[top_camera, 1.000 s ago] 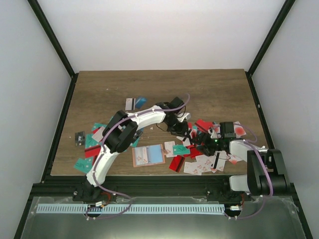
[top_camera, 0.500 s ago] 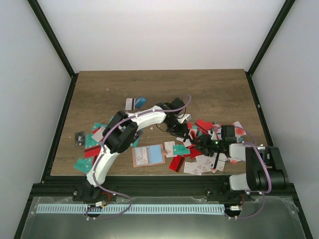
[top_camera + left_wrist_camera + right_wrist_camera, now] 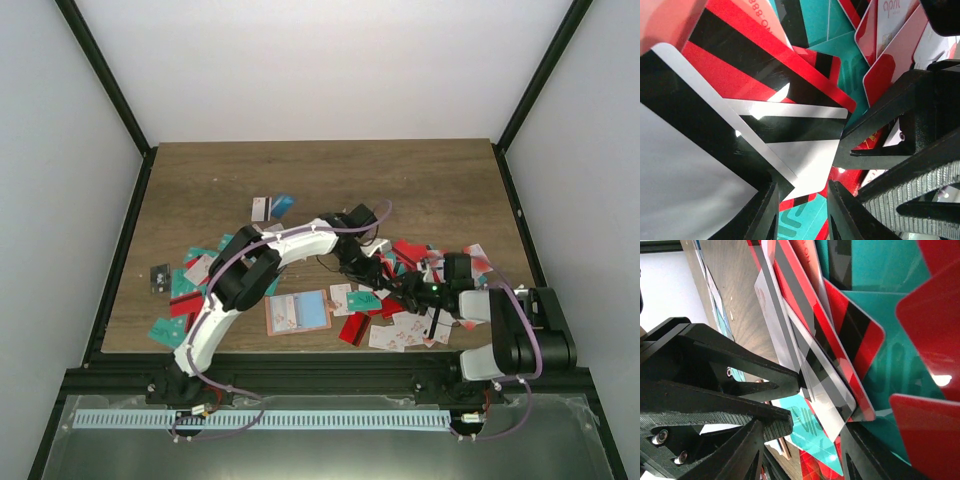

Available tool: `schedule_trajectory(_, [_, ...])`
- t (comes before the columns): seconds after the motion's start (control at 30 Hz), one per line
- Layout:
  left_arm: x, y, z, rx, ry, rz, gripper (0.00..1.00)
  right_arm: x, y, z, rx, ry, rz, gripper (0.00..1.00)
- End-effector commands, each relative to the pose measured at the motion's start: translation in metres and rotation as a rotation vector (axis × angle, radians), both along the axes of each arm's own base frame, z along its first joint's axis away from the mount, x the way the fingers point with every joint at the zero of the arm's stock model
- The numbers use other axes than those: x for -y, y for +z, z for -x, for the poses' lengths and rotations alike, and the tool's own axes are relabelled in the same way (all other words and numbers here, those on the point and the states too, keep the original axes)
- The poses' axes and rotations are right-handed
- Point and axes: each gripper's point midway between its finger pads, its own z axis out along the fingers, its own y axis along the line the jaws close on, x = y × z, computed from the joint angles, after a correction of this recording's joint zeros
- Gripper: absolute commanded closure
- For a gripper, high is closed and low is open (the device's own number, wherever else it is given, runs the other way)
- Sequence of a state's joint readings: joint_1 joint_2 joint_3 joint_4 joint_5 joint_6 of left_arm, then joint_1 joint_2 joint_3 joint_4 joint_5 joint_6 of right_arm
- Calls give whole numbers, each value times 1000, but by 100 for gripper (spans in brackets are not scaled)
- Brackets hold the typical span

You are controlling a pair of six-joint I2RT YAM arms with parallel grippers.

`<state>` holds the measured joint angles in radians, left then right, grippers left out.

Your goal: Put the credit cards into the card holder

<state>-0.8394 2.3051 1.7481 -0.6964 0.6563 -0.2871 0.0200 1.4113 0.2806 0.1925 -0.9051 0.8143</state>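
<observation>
From above, the salmon card holder [image 3: 298, 312] lay open and flat on the wood-grain table [image 3: 200, 190], left of the glossy credit cards [image 3: 408, 330] heaped under both arms.

In the left wrist view, the left gripper [image 3: 802, 186] straddled a thin white striped card [image 3: 805, 150]. Whether it pinched the card could not be told.

In the right wrist view, the right gripper [image 3: 802, 432] flanked that card's rounded corner, its grip equally unclear.

I work in a lab test box: plain white walls [image 3: 330, 70] all round, black frame bars [image 3: 105, 72] up the corners, a wood table [image 3: 330, 175], a black metal rail [image 3: 330, 375] along the bottom.
</observation>
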Motion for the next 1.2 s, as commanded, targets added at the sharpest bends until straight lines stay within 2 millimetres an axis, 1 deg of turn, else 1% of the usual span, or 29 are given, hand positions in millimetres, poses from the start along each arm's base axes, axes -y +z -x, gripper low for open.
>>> schedule_trajectory(0.0, [4, -27, 35, -63, -86, -28, 70, 5, -10, 2, -32, -28, 17, 57])
schedule_trajectory(0.07, [6, -26, 38, -64, -96, -22, 70, 6, -10, 2, -30, -28, 18, 59])
schedule_trajectory(0.23, [7, -26, 40, -72, -96, -16, 70, 6, -11, 4, -25, -25, 23, 73])
schedule_trajectory(0.33, [11, -21, 42, -93, -94, 11, 71, 6, -14, 5, -27, -21, 31, 77])
schedule_trajectory(0.37, [13, -15, 40, -88, -88, 21, 71, 7, -15, 5, -29, -19, 37, 77])
schedule_trajectory(0.43, [16, 3, 33, -68, -60, 48, 71, 7, -16, 7, -35, -14, 46, 77])
schedule_trajectory(0.53, [14, 31, 17, -28, 9, 64, 70, 8, -15, 9, -26, -14, 57, 76])
schedule_trajectory(0.6, [11, 43, 6, -14, 52, 69, 69, 8, -15, 9, -27, -11, 58, 75])
schedule_trajectory(0.67, [4, 44, -8, 8, 95, 54, 68, 8, -16, 10, -30, -7, 60, 73])
schedule_trajectory(0.73, [-1, 42, -19, 31, 122, 37, 68, 8, -16, 11, -33, -3, 58, 71])
schedule_trajectory(0.83, [-10, 32, -33, 70, 150, -9, 67, 8, -17, 12, -35, 2, 61, 70])
schedule_trajectory(1.07, [-17, 5, -64, 179, 180, -120, 67, 8, -19, 12, -45, 3, 63, 69])
schedule_trajectory(1.17, [-17, -9, -68, 188, 168, -152, 67, 8, -21, 12, -58, -1, 61, 69])
